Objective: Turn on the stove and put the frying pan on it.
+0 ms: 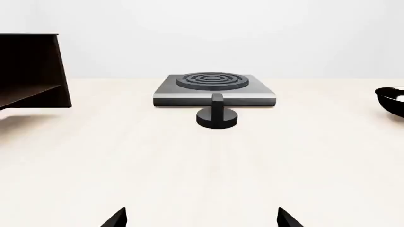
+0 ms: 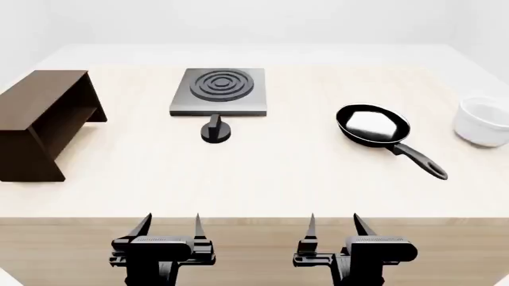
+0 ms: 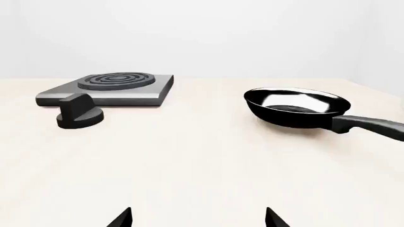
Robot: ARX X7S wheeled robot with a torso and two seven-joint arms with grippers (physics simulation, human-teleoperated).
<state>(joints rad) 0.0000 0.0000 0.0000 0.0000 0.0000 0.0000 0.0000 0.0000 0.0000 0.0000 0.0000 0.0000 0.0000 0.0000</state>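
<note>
1. From where I stand, the left gripper and the right gripper hang at the near edge of the pale wooden bench, both with jaws spread wide and nothing between them.
2. Straight ahead of the left gripper, near the middle of the bench, sits the small round black knob with its raised bar, just in front of the flat square grey metal stove plate with the ringed burner. The knob looks rigid and low; I'd pinch the raised bar across its flat sides to twist it.
3. Ahead and to the right of the right gripper lies the round black frying pan with the glossy inside and thin pale rim, well apart from the stove, its long black handle pointing back toward the robot.
4. The pan looks stiff, fairly heavy and slick; the handle is the place to grip, close to the bowl so it doesn't droop.
</note>
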